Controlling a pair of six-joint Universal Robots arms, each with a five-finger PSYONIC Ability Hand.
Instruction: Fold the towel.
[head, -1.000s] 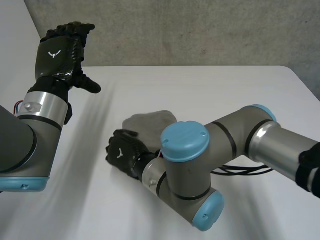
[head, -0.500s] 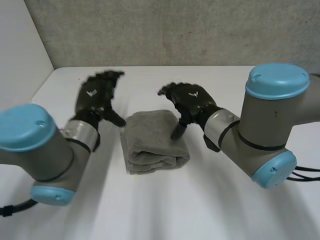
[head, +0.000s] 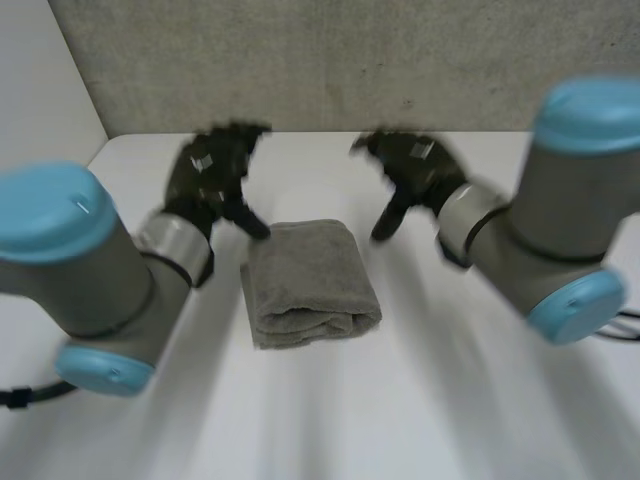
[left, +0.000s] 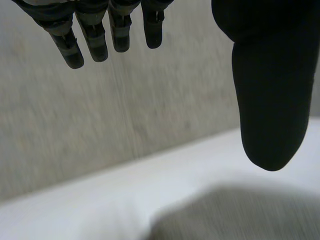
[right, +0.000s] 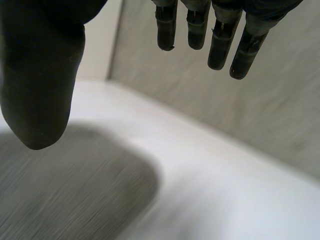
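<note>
The towel (head: 310, 282) lies mid-way across the table (head: 450, 400); my left hand (head: 212, 178) hangs by its far left corner, my right hand (head: 415, 172) off its far right.

holds left hand (head: 213, 178) raised, fingers straight, thumb apart, grasping nothing; holds right hand (head: 412, 168) raised likewise, fingers straight, thumb apart, empty.

Only the towel (head: 310, 283) sits on the table (head: 420, 410). The left hand (head: 205, 180) crowds its 11 o'clock corner, the right hand (head: 415, 170) hangs near 1. From 3 round to 9 it's free; open table lies at 12.
</note>
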